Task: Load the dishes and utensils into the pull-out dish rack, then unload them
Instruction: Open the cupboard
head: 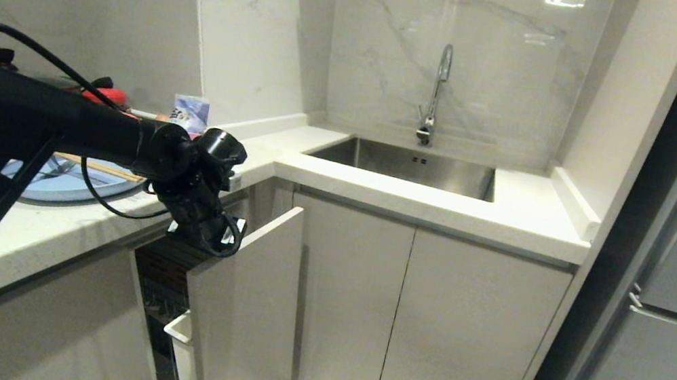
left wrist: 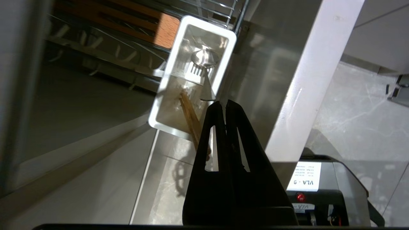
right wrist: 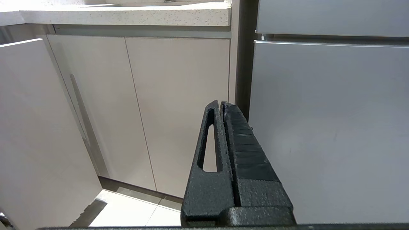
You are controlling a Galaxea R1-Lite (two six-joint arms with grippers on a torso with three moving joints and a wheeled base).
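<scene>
Black and filling the near left of the head view, the robot's left arm reaches over the counter edge and down toward the pull-out dish rack (head: 189, 302), which stands drawn out with its tall white front panel angled into the room. From the wrist, the left gripper (left wrist: 222, 103) shows its fingers pressed together on the handle end of the silver spoon, whose bowl sits low in the white utensil cup (left wrist: 174, 68). One light-wood chopstick (left wrist: 191, 116) leans in the same cup; another (head: 101, 167) lies across the blue plate (head: 53, 187) on the counter (the pink bowl is not visible). Over by the double cabinet doors (right wrist: 159, 105), the right gripper (right wrist: 221, 103) hangs idle, fingers pressed together on nothing.

Whether the spoon is being loaded or lifted out cannot be told from this alone. With the plate not yet racked, loading seems likelier; the next move would then call for releasing the spoon and withdrawing clear of the wire basket.
</scene>
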